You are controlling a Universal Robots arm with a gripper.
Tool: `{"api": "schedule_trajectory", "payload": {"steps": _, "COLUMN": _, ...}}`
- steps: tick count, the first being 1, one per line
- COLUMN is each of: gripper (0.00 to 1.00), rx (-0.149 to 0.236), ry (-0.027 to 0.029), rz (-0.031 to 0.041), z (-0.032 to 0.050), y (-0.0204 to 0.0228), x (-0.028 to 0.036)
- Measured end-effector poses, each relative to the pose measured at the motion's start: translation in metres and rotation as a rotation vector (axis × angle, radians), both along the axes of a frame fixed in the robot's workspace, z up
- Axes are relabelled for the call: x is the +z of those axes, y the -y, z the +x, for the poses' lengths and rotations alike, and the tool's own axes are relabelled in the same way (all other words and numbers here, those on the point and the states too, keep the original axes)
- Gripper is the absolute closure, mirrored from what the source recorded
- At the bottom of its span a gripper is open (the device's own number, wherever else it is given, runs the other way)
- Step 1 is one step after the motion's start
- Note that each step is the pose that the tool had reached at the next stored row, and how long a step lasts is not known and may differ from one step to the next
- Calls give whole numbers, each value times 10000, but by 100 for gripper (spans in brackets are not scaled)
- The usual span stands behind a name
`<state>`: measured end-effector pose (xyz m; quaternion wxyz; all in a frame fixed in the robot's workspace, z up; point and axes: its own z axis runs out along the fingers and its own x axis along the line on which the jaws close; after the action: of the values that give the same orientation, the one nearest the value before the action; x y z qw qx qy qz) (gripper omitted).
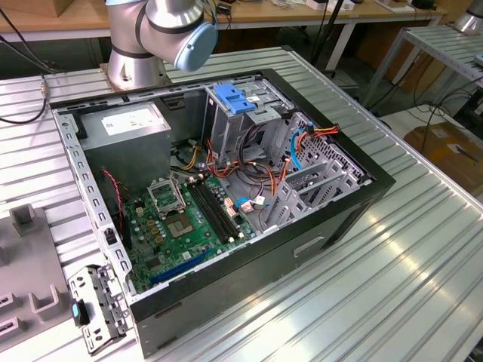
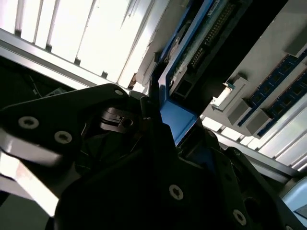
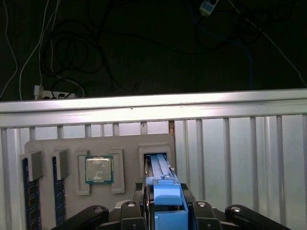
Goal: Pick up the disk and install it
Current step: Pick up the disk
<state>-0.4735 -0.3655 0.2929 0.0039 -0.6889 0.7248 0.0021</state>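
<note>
Blue-railed disk (image 3: 160,170) upright in grey tray (image 3: 72,146), claw (image 3: 168,213) clenched around its rail.

The gripper (image 3: 166,194) clamps the disk (image 3: 160,168), standing edge-on in a slot of the grey tray (image 3: 129,143). At nine o'clock from the disk lies a processor (image 3: 99,169), with two memory sticks (image 3: 58,196) farther out.

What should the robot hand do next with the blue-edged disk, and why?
Probably lift straight up, slowly. In the first wrist view the gripper looks shut on the disk's blue edge, while its far end sits in the grey tray's slot, so a sideways pull might jam it.
</note>
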Motion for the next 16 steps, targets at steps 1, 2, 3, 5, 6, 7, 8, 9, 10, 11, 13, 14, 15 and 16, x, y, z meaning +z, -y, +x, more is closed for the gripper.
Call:
{"api": "schedule_trajectory", "payload": {"steps": 1, "gripper": 61, "rx": 0, "ry": 0, "rz": 0, "z": 0, "y": 0, "x": 0}}
{"api": "schedule_trajectory", "payload": {"steps": 2, "gripper": 61, "rx": -1, "ry": 0, "rz": 0, "z": 0, "y": 0, "x": 0}}
{"api": "schedule_trajectory", "payload": {"steps": 3, "gripper": 61, "rx": 0, "ry": 0, "rz": 0, "z": 0, "y": 0, "x": 0}}
{"api": "schedule_trajectory", "payload": {"steps": 5, "gripper": 62, "rx": 0, "ry": 0, "rz": 0, "z": 0, "y": 0, "x": 0}}
{"api": "schedule_trajectory", "payload": {"steps": 6, "gripper": 62, "rx": 0, "ry": 0, "rz": 0, "z": 0, "y": 0, "x": 0}}
{"api": "schedule_trajectory", "payload": {"steps": 7, "gripper": 63, "rx": 0, "ry": -1, "rz": 0, "z": 0, "y": 0, "x": -1}}
{"api": "schedule_trajectory", "payload": {"steps": 8, "gripper": 63, "rx": 0, "ry": 0, "rz": 0, "z": 0, "y": 0, "x": -1}}
{"api": "schedule_trajectory", "payload": {"steps": 9, "gripper": 63, "rx": 0, "ry": 0, "rz": 0, "z": 0, "y": 0, "x": -2}}
{"api": "schedule_trajectory", "payload": {"steps": 10, "gripper": 63, "rx": 0, "ry": -1, "rz": 0, "z": 0, "y": 0, "x": -1}}
{"api": "schedule_trajectory", "payload": {"steps": 11, "gripper": 63, "rx": 0, "ry": 0, "rz": 0, "z": 0, "y": 0, "x": -2}}
{"api": "schedule_trajectory", "payload": {"steps": 13, "gripper": 63, "rx": 0, "ry": 0, "rz": 0, "z": 0, "y": 0, "x": -2}}
{"api": "schedule_trajectory", "payload": {"steps": 14, "gripper": 63, "rx": 0, "ry": -1, "rz": 0, "z": 0, "y": 0, "x": -2}}
{"api": "schedule_trajectory", "payload": {"steps": 15, "gripper": 63, "rx": 1, "ry": 0, "rz": 0, "z": 0, "y": 0, "x": -2}}
{"api": "schedule_trajectory", "payload": {"steps": 16, "gripper": 63, "rx": 3, "ry": -1, "rz": 0, "z": 0, "y": 0, "x": -2}}
